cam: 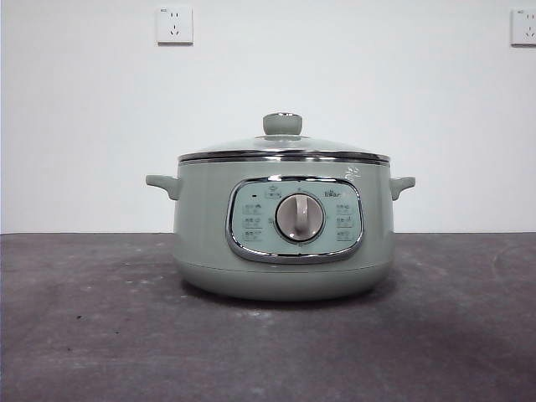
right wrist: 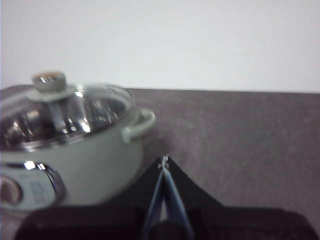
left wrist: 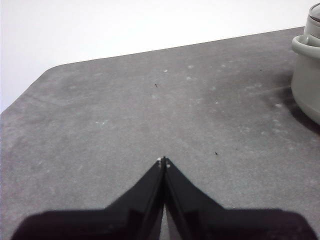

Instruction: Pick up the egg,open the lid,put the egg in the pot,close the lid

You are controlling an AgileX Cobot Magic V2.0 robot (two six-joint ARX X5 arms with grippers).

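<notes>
The sage-green pot (cam: 284, 243) stands in the middle of the table, its dial facing the front view. The lid (cam: 283, 147) rests shut on the pot, its pale green knob (cam: 282, 124) on top. In the right wrist view the pot (right wrist: 75, 160) and its glass lid (right wrist: 65, 112) are close by, and my right gripper (right wrist: 164, 160) is shut with nothing in it, just beside the pot's side handle (right wrist: 140, 125). My left gripper (left wrist: 163, 161) is shut and empty over bare table, with the pot's edge (left wrist: 306, 75) off to one side. The egg is out of view.
The dark grey table (cam: 100, 335) runs out to a rounded corner (left wrist: 50, 72) in the left wrist view. A white wall with two power sockets (cam: 174, 25) stands behind the pot.
</notes>
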